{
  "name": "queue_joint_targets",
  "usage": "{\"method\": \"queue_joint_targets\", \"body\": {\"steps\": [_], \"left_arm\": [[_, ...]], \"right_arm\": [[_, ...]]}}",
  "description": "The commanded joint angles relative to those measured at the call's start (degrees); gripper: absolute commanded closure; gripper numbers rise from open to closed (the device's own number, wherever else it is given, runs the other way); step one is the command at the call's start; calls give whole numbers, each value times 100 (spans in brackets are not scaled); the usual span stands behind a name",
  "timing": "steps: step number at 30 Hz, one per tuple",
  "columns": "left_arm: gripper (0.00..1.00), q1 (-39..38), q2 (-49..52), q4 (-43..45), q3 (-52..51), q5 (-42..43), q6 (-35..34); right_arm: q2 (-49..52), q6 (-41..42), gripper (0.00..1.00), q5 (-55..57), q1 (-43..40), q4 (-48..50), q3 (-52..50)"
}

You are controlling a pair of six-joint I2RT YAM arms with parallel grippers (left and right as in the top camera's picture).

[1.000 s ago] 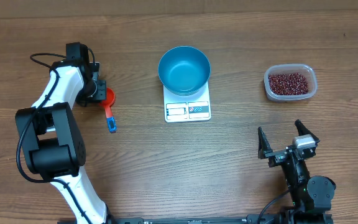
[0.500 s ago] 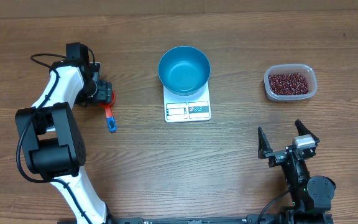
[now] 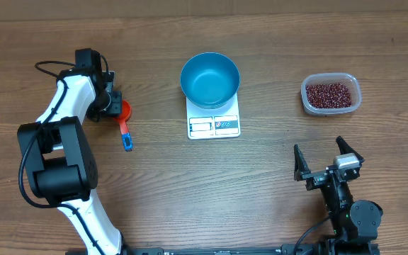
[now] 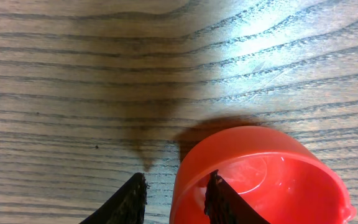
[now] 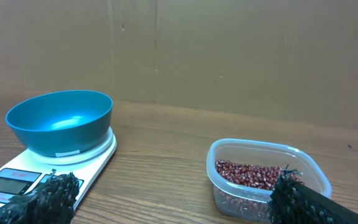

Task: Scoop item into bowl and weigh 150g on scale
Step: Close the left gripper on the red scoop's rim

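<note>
Left hand [image 4: 176, 180] narrow, straddling scoop [image 4: 272, 168] rim: one finger inside cup, other just outside, wall not yet pinched. Close squarely on wall and keep your scoop level on lift. Right hand [image 3: 318, 144] wide, empty, held above counter. Beans [image 3: 329, 93] fill tub [image 3: 331, 76], well right of scale [image 3: 214, 126]. Bowl [image 3: 210, 79] on scale, empty. Scoop empty.
</note>
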Motion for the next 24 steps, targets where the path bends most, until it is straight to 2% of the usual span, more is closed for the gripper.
{"method": "queue_joint_targets", "body": {"steps": [1, 3, 11, 24], "left_arm": [[65, -48, 70, -2, -7, 74, 55], [61, -48, 70, -7, -9, 74, 55], [58, -48, 70, -48, -9, 72, 55], [57, -48, 111, -50, -20, 70, 55]], "right_arm": [[-57, -4, 0, 59, 26, 22, -57], [-57, -4, 0, 59, 26, 22, -57], [-57, -4, 0, 59, 26, 22, -57], [-57, -4, 0, 59, 26, 20, -57]]}}
